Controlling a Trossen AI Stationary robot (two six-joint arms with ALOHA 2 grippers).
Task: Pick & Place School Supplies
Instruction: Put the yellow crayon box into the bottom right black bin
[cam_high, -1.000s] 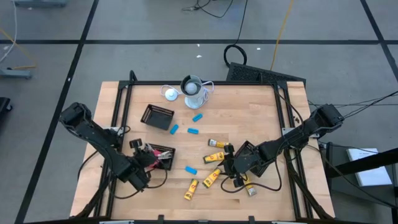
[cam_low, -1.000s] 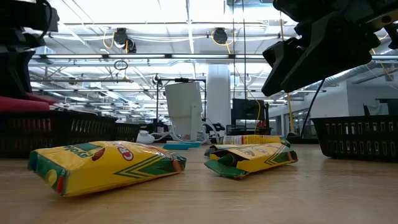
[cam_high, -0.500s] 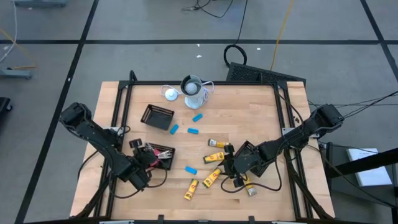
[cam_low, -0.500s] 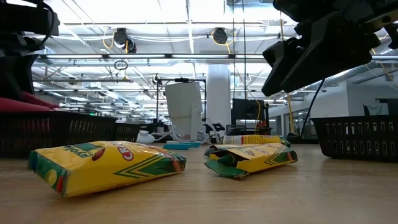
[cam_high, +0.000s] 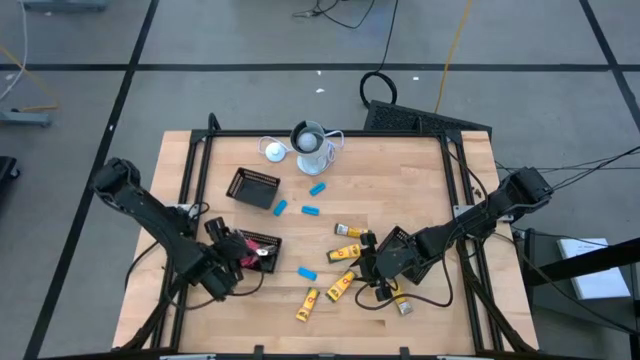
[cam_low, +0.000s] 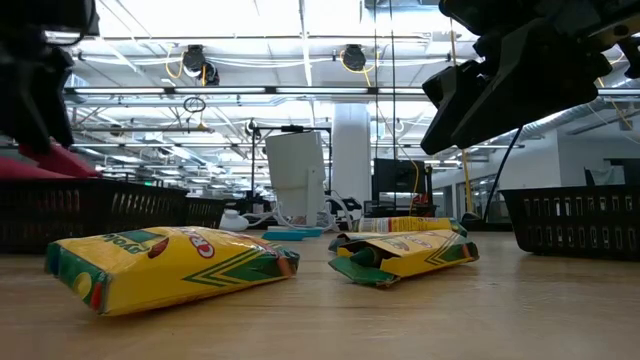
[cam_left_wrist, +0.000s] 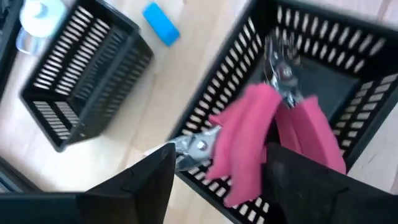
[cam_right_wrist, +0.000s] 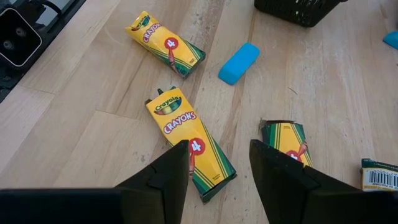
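Your right hand (cam_right_wrist: 214, 165) is hovering spread and empty right above the crayon box (cam_right_wrist: 190, 144), whose long axis is running between its fingers, while your left hand (cam_left_wrist: 217, 180) is standing released over the red-handled tools (cam_left_wrist: 273, 130) in the basket (cam_left_wrist: 348, 43).

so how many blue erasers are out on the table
4. Three sit in a loose group near the table's middle: one, one beside the upper basket, one just right of that. The fourth lies lower, right of the basket with the pliers. More may be hidden in the baskets.

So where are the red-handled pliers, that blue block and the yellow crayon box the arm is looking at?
Red-handled pliers (cam_left_wrist: 261, 134): left wrist view, on a red handle.
Light-blue rectangular block (cam_right_wrist: 239, 63): right wrist view, on its top face.
Yellow cardboard crayon box (cam_right_wrist: 186, 140): right wrist view, on its printed front.
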